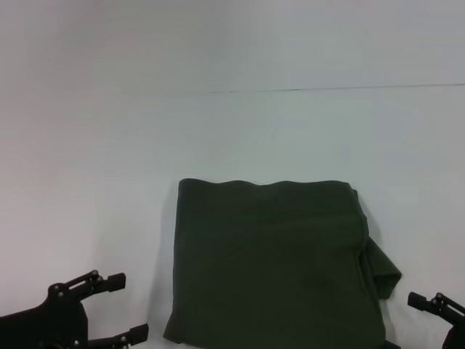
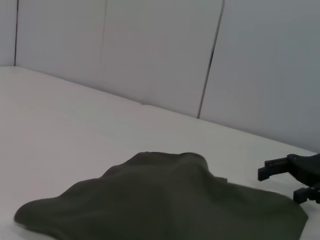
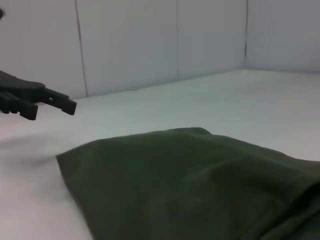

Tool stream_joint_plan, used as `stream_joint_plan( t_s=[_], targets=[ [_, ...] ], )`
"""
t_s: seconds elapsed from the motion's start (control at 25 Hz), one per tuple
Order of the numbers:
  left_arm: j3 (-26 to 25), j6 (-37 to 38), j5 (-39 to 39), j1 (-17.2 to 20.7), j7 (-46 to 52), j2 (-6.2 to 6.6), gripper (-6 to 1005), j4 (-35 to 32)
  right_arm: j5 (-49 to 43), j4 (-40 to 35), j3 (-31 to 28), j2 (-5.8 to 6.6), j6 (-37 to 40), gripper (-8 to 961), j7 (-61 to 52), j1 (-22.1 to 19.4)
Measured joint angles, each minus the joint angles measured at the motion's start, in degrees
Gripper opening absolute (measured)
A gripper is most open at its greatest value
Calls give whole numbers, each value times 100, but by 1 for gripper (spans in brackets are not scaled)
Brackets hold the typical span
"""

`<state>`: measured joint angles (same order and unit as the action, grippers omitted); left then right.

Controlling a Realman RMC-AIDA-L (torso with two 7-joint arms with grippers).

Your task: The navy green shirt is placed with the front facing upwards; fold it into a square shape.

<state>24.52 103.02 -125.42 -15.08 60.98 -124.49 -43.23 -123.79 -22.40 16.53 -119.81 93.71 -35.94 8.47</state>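
The navy green shirt lies folded into a rough square on the white table, plain dark fabric facing up, with no print or collar showing. A fold of cloth sticks out at its right edge. My left gripper hovers open beside the shirt's near left corner, apart from it, holding nothing. My right gripper sits at the near right, just off the protruding fold, partly cut off by the frame. The left wrist view shows the shirt with the right gripper open beyond it. The right wrist view shows the shirt and the left gripper.
The white table stretches around the shirt on the left, the right and the far side. A pale panelled wall stands behind it, and the table's far edge meets that wall.
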Motion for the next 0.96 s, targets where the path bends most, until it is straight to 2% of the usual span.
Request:
stream_joint_plan(
  t_s=[0.96],
  targets=[
    [-9,-110,-46,-15,-261,14,896,133,-24,17,-16,3,269,915,-38,232]
  ],
)
